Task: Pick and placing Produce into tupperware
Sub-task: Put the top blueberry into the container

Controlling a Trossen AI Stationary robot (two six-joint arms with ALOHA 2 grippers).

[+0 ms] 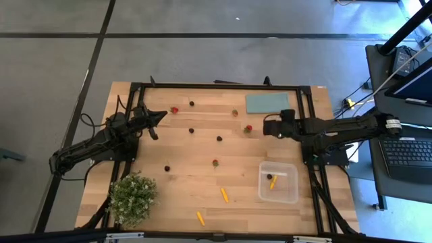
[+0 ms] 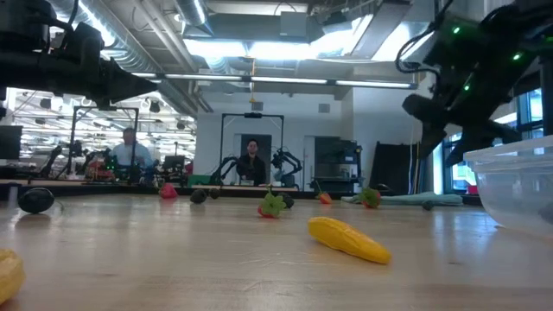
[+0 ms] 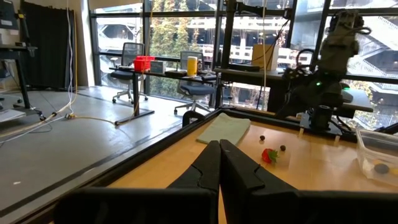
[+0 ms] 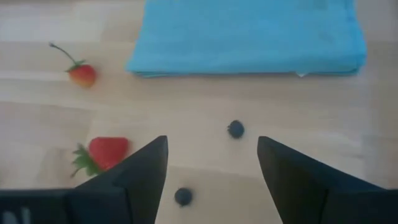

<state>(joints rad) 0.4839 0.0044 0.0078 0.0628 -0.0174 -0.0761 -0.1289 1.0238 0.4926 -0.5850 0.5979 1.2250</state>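
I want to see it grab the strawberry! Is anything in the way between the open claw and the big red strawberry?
Nothing visible blocks it. The right gripper hangs open above the wood, and the strawberry lies just beside one finger on bare table. Only two small dark berries lie nearby, and they are not between the two.

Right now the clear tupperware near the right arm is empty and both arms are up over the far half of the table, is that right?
Not quite. The tupperware is not empty: the high view shows an orange-yellow stick and a dark round piece already inside it. The rest holds: it sits on the right arm's side, and the left gripper and right gripper are over the far half.
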